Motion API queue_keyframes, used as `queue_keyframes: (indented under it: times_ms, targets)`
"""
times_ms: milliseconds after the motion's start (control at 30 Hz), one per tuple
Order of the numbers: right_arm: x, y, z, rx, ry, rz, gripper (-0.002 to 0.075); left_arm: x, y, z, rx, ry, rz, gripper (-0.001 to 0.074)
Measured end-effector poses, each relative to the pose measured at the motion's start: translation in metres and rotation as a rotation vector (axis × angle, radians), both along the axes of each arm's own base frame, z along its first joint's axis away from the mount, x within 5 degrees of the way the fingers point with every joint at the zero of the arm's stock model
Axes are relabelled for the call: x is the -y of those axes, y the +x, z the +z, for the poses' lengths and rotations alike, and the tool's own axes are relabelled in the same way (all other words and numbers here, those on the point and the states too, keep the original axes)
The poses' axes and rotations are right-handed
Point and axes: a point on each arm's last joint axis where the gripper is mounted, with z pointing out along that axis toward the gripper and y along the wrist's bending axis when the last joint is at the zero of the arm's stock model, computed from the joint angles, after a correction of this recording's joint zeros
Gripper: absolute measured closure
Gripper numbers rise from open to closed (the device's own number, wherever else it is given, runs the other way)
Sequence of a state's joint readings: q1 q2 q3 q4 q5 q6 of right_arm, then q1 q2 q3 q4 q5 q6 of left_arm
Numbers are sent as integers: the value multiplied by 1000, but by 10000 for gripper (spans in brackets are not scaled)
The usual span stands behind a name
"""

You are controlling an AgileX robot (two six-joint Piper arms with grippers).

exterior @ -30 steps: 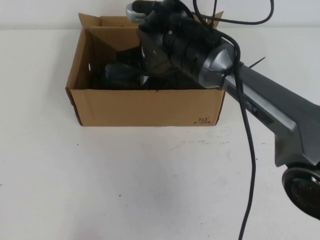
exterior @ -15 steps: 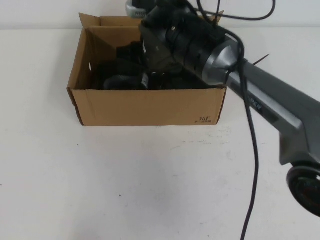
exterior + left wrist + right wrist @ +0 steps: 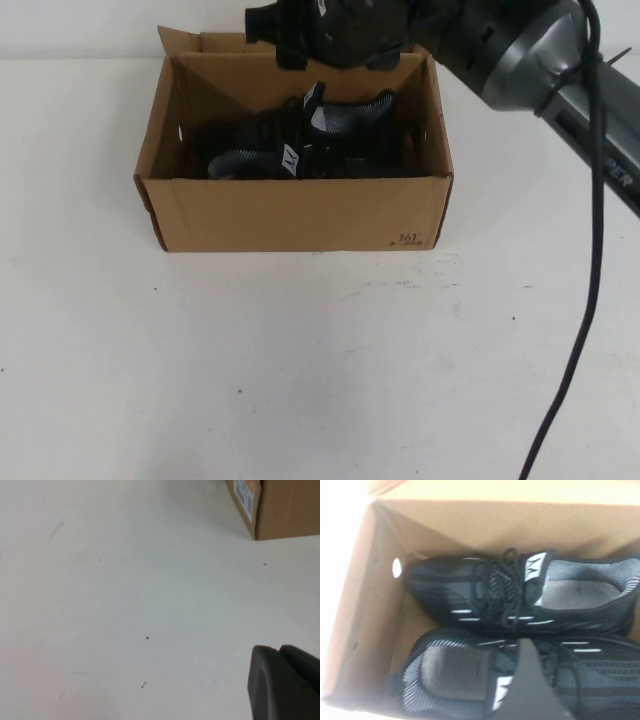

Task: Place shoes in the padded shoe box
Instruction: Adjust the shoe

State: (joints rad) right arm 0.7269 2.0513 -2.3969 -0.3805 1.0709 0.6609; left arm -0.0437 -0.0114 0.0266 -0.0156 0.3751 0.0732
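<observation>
The brown cardboard shoe box (image 3: 300, 215) stands open at the table's back middle. Both black knit shoes (image 3: 300, 150) lie inside it. In the right wrist view they rest side by side, pointing opposite ways: one shoe (image 3: 520, 597) against the box wall (image 3: 485, 522), the other shoe (image 3: 455, 675) beside it. My right gripper (image 3: 290, 35) hovers above the box's back edge. It is open and empty, with one finger (image 3: 530, 680) showing over the nearer shoe. My left gripper (image 3: 277, 650) is shut, low over bare table, away from the box's corner (image 3: 285, 510).
The right arm (image 3: 540, 60) reaches in from the right, above the table, with a black cable (image 3: 590, 250) hanging from it. White tabletop (image 3: 300, 360) spreads in front of the box. A barcode label (image 3: 246, 495) is on the box's end.
The right arm has lifted up and back out of the box, uncovering both shoes. Its gripper has let go of the shoe. The box moved slightly.
</observation>
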Motion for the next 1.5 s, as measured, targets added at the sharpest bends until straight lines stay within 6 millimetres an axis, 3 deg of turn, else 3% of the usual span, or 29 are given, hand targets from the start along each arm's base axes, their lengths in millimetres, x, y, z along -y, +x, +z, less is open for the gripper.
queue_keyframes:
  times_ms: [133, 267, 367, 500, 567, 733, 933, 1500]
  targets:
    - [-25, 8, -13, 92, -33, 232, 488, 0, 0, 0, 0, 0, 0, 738]
    - [-46, 16, -34, 99, -9, 351, 501, 0, 0, 0, 0, 0, 0, 738]
    - [-57, 23, -53, 48, 47, 353, 448, 0, 0, 0, 0, 0, 0, 738]
    - [-63, 35, -76, -40, 153, 266, 263, 0, 0, 0, 0, 0, 0, 738]
    - [-65, 41, -83, -71, 231, 215, 216, 0, 0, 0, 0, 0, 0, 738]
    - [-70, 49, -91, -65, 303, 193, 211, 0, 0, 0, 0, 0, 0, 738]
    - [-74, 43, -96, -158, 343, 202, 211, 0, 0, 0, 0, 0, 0, 738]
    - [-86, 58, -124, -149, 430, 189, 211, 0, 0, 0, 0, 0, 0, 738]
